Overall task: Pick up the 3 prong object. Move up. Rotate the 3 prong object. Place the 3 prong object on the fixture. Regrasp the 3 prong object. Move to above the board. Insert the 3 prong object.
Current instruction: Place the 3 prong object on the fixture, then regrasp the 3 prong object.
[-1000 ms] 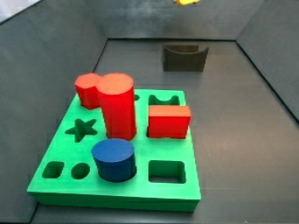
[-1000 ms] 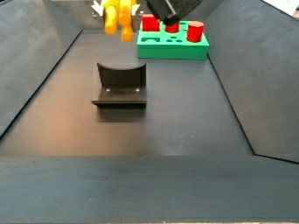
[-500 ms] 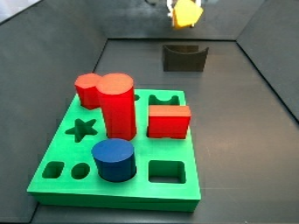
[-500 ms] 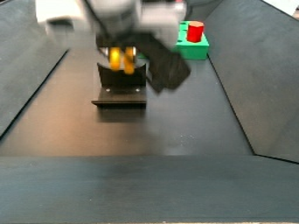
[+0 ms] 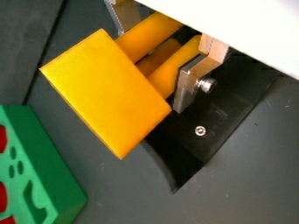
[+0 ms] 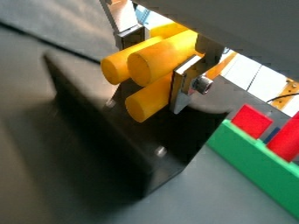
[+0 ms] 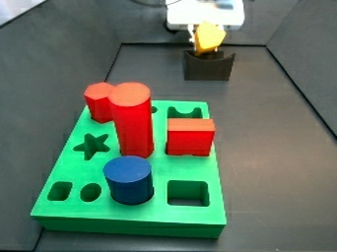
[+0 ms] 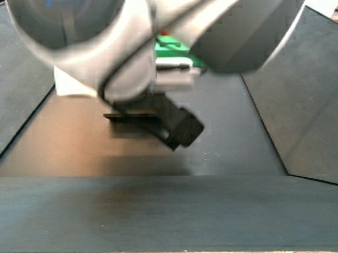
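Observation:
The 3 prong object [image 5: 100, 92] is a yellow-orange block, and its three round prongs [image 6: 146, 66] run sideways between my fingers. My gripper [image 6: 158, 57] is shut on it, with one silver finger [image 5: 191, 83] pressed against a prong. In a side view the gripper [image 7: 207, 43] hangs at the far end of the floor, holding the 3 prong object [image 7: 208, 37] just over the notch of the dark fixture [image 7: 208, 65]. Contact with the fixture [image 6: 105, 122] cannot be told. The green board [image 7: 79, 177] lies near the front. In a side view my arm hides the piece.
Standing in the board are a tall red cylinder [image 7: 130, 118], a red cube [image 7: 191, 136] and a blue cylinder [image 7: 128, 179]. Dark sloping walls ring the floor. My arm [image 8: 145, 40] fills most of a side view, with the fixture base [image 8: 132, 119] showing under it.
My gripper has come down from high above the fixture to just over it, carrying the yellow piece with it. The board and its pieces have not moved.

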Controlling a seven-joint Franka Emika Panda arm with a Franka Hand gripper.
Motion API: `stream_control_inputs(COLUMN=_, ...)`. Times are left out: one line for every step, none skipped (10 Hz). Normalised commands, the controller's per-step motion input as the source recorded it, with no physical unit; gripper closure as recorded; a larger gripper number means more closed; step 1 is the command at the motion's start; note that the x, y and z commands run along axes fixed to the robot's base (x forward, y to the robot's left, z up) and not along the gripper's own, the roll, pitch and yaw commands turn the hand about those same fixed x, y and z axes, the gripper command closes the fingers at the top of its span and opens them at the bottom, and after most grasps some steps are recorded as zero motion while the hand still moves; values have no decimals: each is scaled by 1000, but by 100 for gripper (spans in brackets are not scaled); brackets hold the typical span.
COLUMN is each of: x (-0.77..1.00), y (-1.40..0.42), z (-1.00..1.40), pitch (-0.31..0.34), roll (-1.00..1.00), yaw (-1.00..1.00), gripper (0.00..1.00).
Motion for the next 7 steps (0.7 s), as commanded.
stream_control_inputs(x=178, y=106, z=-893, pitch=58, roll=-192, yaw=-118, gripper=100)
stream_control_inputs(x=137, y=86, z=-651, pitch=41, roll=-175, yaw=-123, gripper=100)
stream_control_inputs(x=109, y=89, z=-528, pitch=37, roll=-133, yaw=-113, gripper=100)
stream_control_inputs(x=90, y=85, z=-527, pitch=17, roll=-106, yaw=-102, gripper=100)
stream_control_inputs(x=0, y=-500, z=-167, pitch=0, roll=0, yaw=0, gripper=100)
stream_control_inputs(x=0, y=0, z=0, pitch=0, roll=0, yaw=0, gripper=0)
stream_control_inputs(x=0, y=0, z=1000, pitch=-16, roll=17, yaw=15, gripper=0)
